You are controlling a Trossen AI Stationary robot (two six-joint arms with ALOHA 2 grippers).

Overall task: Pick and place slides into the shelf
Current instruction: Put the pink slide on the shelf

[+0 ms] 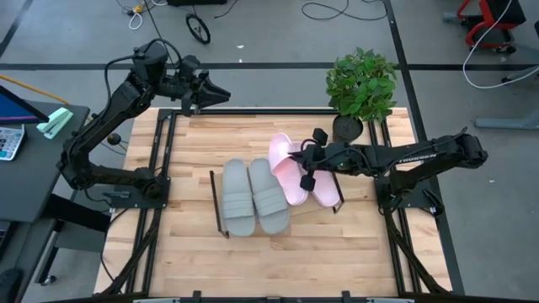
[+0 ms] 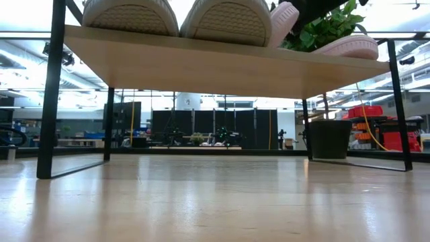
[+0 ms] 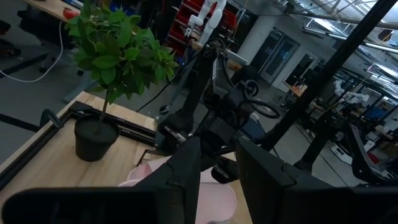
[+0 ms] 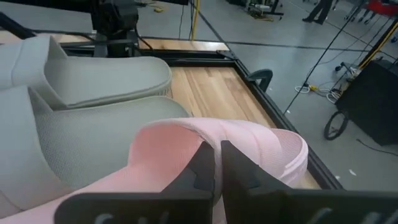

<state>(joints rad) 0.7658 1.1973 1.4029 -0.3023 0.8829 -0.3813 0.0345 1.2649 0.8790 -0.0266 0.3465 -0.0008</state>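
Observation:
The pale grey pair (image 1: 253, 198) lies side by side, soles down, on the shelf (image 1: 313, 215); their soles show in the low view (image 2: 178, 15). One pink slide (image 1: 326, 191) lies flat on the board's right end (image 2: 351, 46). The other pink slide (image 1: 286, 168) is tilted beside the grey pair (image 2: 283, 20). My right gripper (image 1: 307, 168) reaches in from the table's right and is shut on this slide (image 4: 216, 163). My left gripper (image 1: 215, 91) hangs open and holds nothing, high over the table's far left edge (image 3: 217, 180). My right gripper pinches the tilted pink slide by its wide strap (image 4: 217, 138), at the strap's edge, between its two fingers (image 4: 200, 167). The fingers come nearly level from the table's right. The slide sits tilted on the shelf next to the grey pair; which part touches the board is hidden.
A potted plant (image 1: 360, 84) stands at the table's far right, just behind the right arm (image 3: 115, 56) (image 2: 329, 138). Black metal frames run along both table sides (image 1: 160, 168). The bare tabletop (image 1: 278, 261) lies in front of the shelf.

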